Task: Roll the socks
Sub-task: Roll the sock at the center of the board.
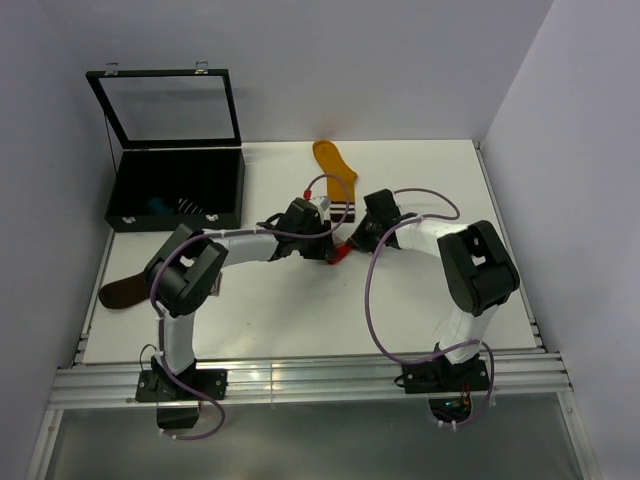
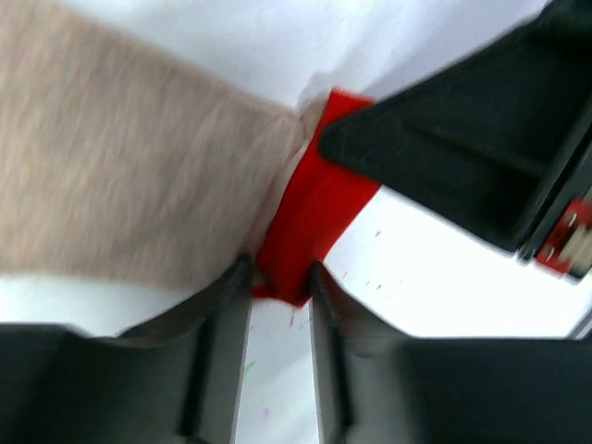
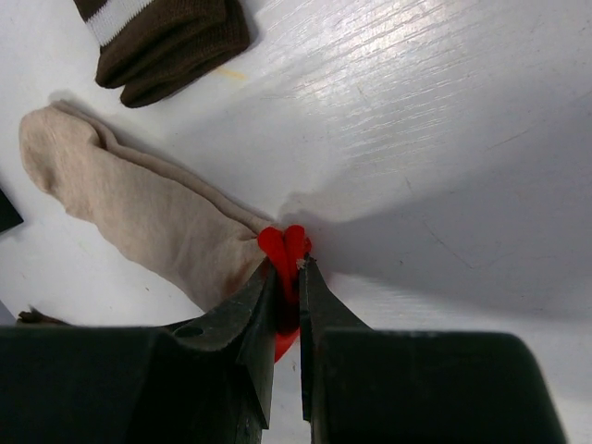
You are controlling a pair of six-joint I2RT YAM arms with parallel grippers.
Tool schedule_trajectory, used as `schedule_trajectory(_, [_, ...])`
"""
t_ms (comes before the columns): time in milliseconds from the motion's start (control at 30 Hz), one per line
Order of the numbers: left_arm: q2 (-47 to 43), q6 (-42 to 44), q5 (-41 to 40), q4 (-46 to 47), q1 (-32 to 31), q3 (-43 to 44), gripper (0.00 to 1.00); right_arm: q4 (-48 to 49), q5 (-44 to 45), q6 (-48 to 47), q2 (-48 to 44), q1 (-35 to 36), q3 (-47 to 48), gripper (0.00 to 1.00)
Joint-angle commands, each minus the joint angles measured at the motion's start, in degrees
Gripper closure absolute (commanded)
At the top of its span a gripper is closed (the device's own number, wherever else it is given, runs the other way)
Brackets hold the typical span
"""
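Mid-table, clamped narrow in right gripper (image 3: 289,266): red end (image 3: 285,242) of beige sock (image 3: 139,208), flat on table (image 1: 300,320). Left gripper (image 2: 277,268) slightly parted astride same end; hold unclear. Soft, light, floppy; best pinched at bunched end. Beyond: mustard sock (image 1: 335,170) with brown striped cuff.

1. From above I see only a red scrap of the beige sock (image 1: 340,256); the rest is covered.
2. In the left wrist view it is blurred and cut off at the left edge.
3. I can't tell whether the left gripper (image 2: 280,277) pinches its red end or merely straddles it.
4. Beyond the beige sock, the brown striped fabric (image 3: 162,37) is cropped by the top edge.
5. Left of it, the black case (image 1: 175,195) holds things too small to name.
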Motion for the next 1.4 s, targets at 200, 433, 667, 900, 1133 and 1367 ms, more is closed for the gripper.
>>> schedule_trajectory(200, [-11.6, 9.98, -12.75, 2.14, -1.8, -5.96, 0.56, -1.76, 0.82, -2.8, 1.47, -0.66, 2.13, 1.0])
schedule_trajectory(433, [-14.6, 18.61, -18.47, 8.92, -8.31, -7.11, 0.55, -2.38, -0.15, -3.59, 1.65, -0.75, 3.09, 1.0])
schedule_trajectory(667, [-11.0, 20.72, -19.34, 10.76, -11.39, -6.66, 0.54, -2.38, -1.12, -3.76, 2.26, -0.66, 3.18, 1.0])
schedule_trajectory(900, [-7.48, 22.22, -20.4, 10.94, -11.65, -5.52, 0.54, -2.29, -1.73, -3.59, 2.7, -0.66, 3.18, 1.0])
schedule_trajectory(1133, [-5.37, 21.96, -23.82, 10.59, -11.74, -5.61, 0.54, -2.03, -1.91, -3.59, 2.97, -0.58, 3.27, 1.0])
schedule_trajectory(1367, [-8.26, 22.57, -25.76, 12.61, -12.09, -7.1, 0.51, -1.94, -2.44, -3.76, 3.32, -0.49, 3.44, 1.0])
